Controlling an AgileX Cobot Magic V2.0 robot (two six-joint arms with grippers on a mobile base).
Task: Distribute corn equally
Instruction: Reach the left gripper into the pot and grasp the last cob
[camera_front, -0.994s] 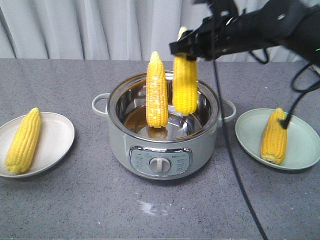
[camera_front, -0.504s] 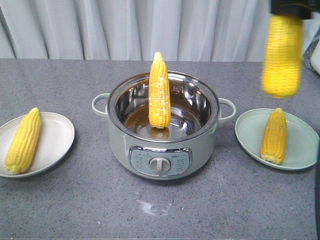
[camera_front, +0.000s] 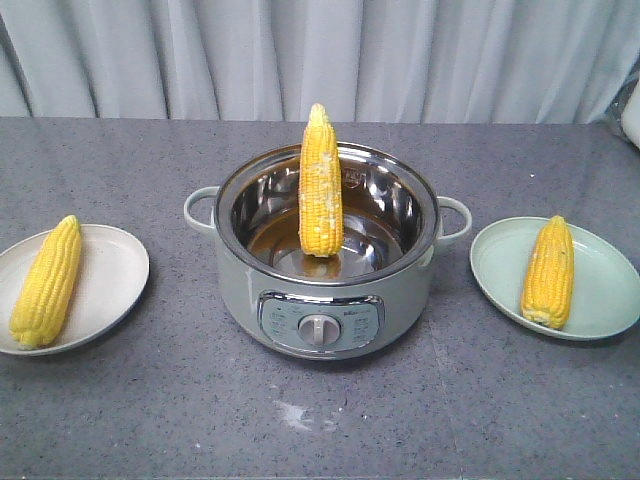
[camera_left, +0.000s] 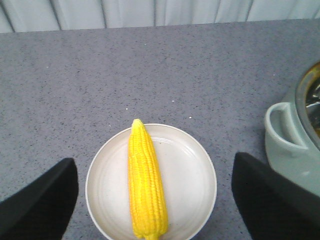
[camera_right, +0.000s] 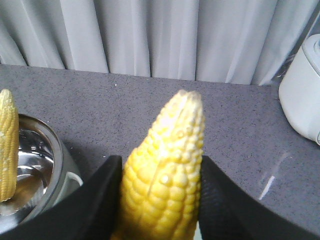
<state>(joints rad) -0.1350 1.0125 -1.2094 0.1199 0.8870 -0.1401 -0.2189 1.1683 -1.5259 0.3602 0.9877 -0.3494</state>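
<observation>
In the front view one corn cob (camera_front: 320, 185) stands upright in the steel pot (camera_front: 325, 300). Another corn cob (camera_front: 45, 282) lies on the white plate (camera_front: 115, 265) at the left, and a third (camera_front: 549, 272) lies on the pale green plate (camera_front: 605, 295) at the right. Neither arm shows in that view. My left gripper (camera_left: 155, 210) hangs open short of the white plate (camera_left: 197, 170), its fingers wide. My right gripper (camera_right: 161, 202) is shut on a further corn cob (camera_right: 167, 160), held tip up.
The pot's control panel and knob (camera_front: 318, 328) face the front, with side handles (camera_front: 200, 208) sticking out. A white appliance (camera_right: 302, 95) stands at the far right of the table. A grey curtain hangs behind the table.
The right arm has carried its corn cob up from over the pot, rightward past the green plate, and out of the front view. The cob left in the pot still stands upright.
</observation>
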